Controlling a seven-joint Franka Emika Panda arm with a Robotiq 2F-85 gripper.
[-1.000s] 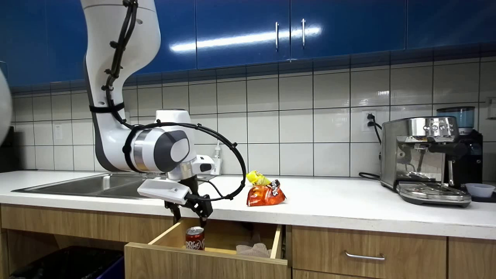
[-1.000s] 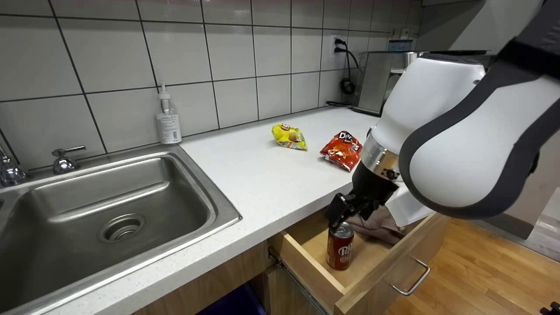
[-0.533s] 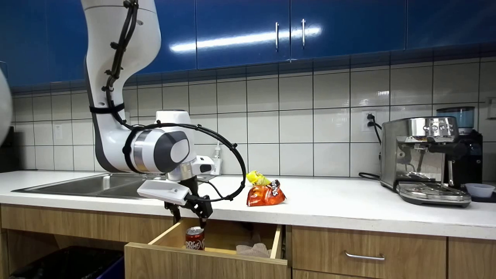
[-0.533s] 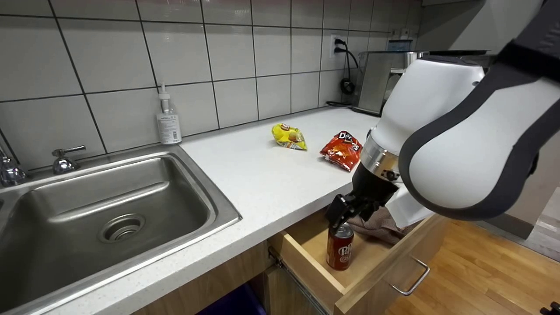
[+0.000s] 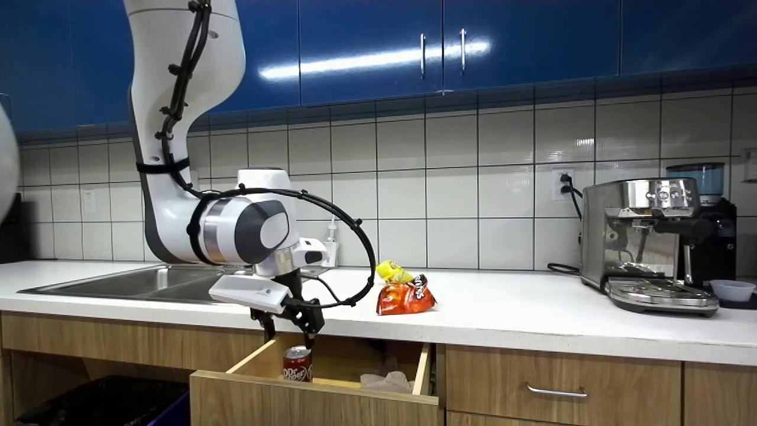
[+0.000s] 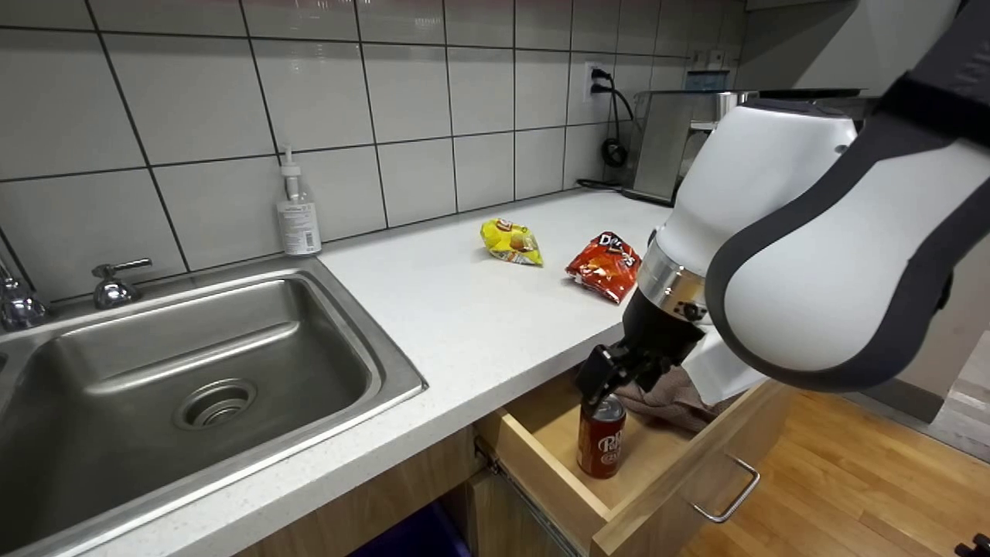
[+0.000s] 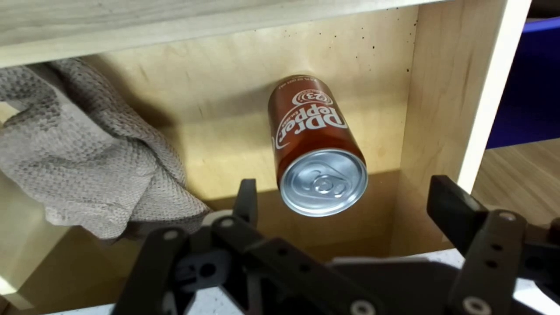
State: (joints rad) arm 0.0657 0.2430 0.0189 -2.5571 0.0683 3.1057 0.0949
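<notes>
Glossy metal can (image 7: pixel 315 131), rough woven cloth (image 7: pixel 98 162), smooth wooden drawer (image 7: pixel 448 96), matt tool (image 7: pixel 343 197)

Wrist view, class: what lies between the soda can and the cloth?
Bare drawer bottom, partly hidden by a gripper finger, lies between can and cloth in the wrist view.

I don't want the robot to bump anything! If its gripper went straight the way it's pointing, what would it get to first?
Probably the Dr Pepper can: the gripper points down into the drawer, and the wrist view shows the can's top between the spread fingers. Depth is hard to judge, though.
</notes>
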